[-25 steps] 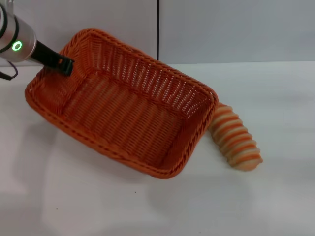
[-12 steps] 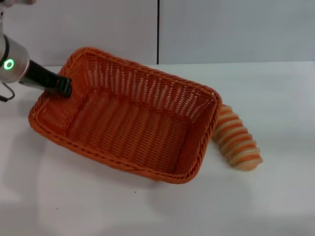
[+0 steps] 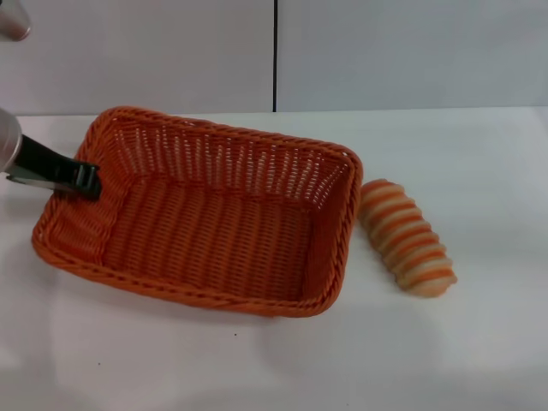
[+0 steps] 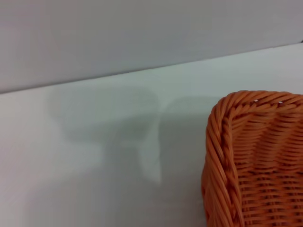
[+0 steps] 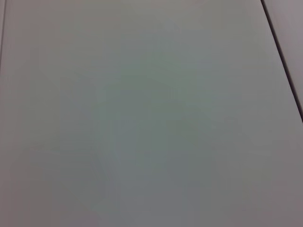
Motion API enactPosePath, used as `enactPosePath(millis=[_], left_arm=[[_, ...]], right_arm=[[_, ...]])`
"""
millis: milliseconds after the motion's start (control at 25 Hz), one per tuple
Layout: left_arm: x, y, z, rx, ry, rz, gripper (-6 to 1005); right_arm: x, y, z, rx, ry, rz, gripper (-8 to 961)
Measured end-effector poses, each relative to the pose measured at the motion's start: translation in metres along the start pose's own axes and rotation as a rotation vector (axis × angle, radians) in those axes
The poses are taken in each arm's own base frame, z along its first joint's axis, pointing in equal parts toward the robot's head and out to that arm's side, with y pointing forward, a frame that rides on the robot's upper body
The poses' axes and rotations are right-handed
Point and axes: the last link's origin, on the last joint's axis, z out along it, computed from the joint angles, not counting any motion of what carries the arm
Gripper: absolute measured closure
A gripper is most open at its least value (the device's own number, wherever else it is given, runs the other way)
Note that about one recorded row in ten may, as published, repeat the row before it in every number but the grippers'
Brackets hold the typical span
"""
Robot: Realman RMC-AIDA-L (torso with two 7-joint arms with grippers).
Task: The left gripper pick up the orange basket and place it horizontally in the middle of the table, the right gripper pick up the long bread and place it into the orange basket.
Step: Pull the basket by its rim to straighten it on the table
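Note:
The orange basket (image 3: 205, 214) lies nearly level on the white table (image 3: 479, 163), its long side running left to right. My left gripper (image 3: 84, 180) comes in from the left edge of the head view and is shut on the basket's left rim. A corner of the basket (image 4: 255, 156) shows at the lower right of the left wrist view. The long bread (image 3: 406, 237), tan with orange stripes, lies on the table just right of the basket, a small gap between them. The right gripper is out of view.
A pale wall with a dark vertical seam (image 3: 275, 56) stands behind the table. Bare tabletop stretches in front of the basket and to the right of the bread. The right wrist view holds only a plain grey surface.
The basket has swung from tilted and raised to nearly flat and horizontal, moving left and down with my left gripper. It has come away from the bread, which has stayed put.

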Motion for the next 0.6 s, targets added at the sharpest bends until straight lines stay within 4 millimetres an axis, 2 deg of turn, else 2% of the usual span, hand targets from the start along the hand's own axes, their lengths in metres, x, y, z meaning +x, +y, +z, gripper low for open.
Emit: enactPosePath(millis=[600], left_arm=[[-0.016,0.003,-0.009,-0.047,0.007,0.002,854]], right_arm=[[0.004,0.006,0.003,-0.003,-0.002,0.011,408]])
